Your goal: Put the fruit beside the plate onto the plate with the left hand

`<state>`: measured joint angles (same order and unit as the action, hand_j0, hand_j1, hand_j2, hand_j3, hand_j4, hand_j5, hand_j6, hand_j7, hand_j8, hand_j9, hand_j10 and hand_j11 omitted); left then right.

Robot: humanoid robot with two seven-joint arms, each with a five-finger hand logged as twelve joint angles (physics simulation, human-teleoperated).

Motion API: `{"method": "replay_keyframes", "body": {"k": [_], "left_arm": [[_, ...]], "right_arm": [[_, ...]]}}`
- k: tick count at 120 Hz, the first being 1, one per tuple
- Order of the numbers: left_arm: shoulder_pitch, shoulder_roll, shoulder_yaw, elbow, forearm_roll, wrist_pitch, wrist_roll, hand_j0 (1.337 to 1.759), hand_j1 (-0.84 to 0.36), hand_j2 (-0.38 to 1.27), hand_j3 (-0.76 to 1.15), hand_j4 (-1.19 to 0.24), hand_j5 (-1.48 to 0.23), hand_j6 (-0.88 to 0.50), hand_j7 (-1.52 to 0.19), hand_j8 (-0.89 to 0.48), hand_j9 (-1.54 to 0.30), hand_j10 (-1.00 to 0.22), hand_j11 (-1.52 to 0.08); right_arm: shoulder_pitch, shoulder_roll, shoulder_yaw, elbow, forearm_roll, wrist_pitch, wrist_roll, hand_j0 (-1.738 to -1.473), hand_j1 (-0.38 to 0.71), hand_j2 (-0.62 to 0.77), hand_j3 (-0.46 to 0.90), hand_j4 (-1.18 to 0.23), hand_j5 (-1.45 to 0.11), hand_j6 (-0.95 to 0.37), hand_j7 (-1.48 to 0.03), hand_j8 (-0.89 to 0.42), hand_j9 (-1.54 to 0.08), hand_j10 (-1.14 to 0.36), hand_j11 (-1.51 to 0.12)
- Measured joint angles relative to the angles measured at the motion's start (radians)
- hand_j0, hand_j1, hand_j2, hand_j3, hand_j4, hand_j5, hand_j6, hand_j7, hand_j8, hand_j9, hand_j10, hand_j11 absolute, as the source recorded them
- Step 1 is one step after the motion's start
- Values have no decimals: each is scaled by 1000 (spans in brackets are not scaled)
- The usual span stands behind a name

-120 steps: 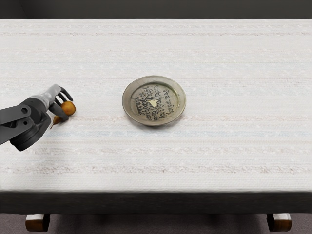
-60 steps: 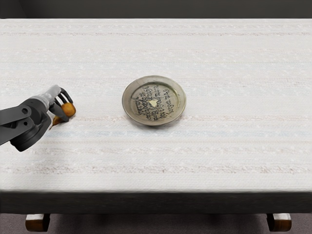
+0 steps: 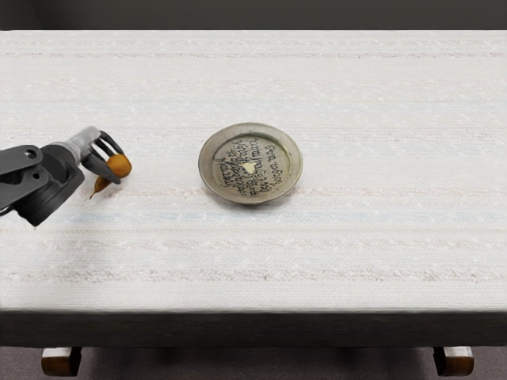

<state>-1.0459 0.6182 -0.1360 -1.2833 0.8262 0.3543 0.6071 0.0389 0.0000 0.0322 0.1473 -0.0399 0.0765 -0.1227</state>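
The left hand (image 3: 101, 156), at the left edge of the frame, is clenched around the orange fruit (image 3: 119, 165), with its dark fingers (image 3: 109, 146) curled over the top. The fruit is well left of the plate (image 3: 205, 165), which lies near the middle of the pale counter (image 3: 364, 253). Striped counter surface separates them. The small orange tip (image 3: 99, 187) below the hand is part of the same fruit.

Plate (image 3: 211, 176) sits near the centre of the surface (image 3: 364, 245). Fruit (image 3: 118, 165) is well to its left, held in the left robot hand (image 3: 95, 152), apparently just above the surface.
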Motion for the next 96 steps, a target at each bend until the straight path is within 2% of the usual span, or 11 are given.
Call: {"method": "replay_keyframes", "body": {"k": [28,37,45,67,85,96], "left_arm": [[-49,2,-40,21,-158,-6,2,1656,-409,476,0,-529,-992,-372,-987,-496,-987,-730,-994],[-51,2,-61,23,-199,-24,2,1656,-413,474,0,-524,-992,-376,-986,-489,-985,-732,-991],[-51,3,-92,27,-241,-75,3,1656,-388,392,0,-515,-994,-363,-985,-493,-987,-731,-992],[-56,3,-207,88,-374,-313,3,1656,-388,433,0,-533,-988,-385,-977,-514,-984,-734,-988],[-77,-21,-244,103,-401,-370,3,1656,-393,431,0,-550,-985,-383,-971,-510,-981,-734,-985],[-84,-52,-252,107,-407,-380,3,1657,-411,490,0,-557,-988,-396,-970,-509,-978,-735,-982]], "right_arm": [[0,0,0,0,0,0,0,-1658,-349,0,0,0,0,0,0,0,0,0,0],[0,0,0,0,0,0,0,-1658,-349,0,0,0,0,0,0,0,0,0,0],[0,0,0,0,0,0,0,-1658,-349,0,0,0,0,0,0,0,0,0,0],[1,0,0,0,0,-1,0,-1658,-349,0,0,0,0,0,0,0,0,0,0],[0,0,0,0,0,-1,0,-1658,-349,0,0,0,0,0,0,0,0,0,0],[0,0,0,0,0,0,0,-1658,-349,0,0,0,0,0,0,0,0,0,0]]}}
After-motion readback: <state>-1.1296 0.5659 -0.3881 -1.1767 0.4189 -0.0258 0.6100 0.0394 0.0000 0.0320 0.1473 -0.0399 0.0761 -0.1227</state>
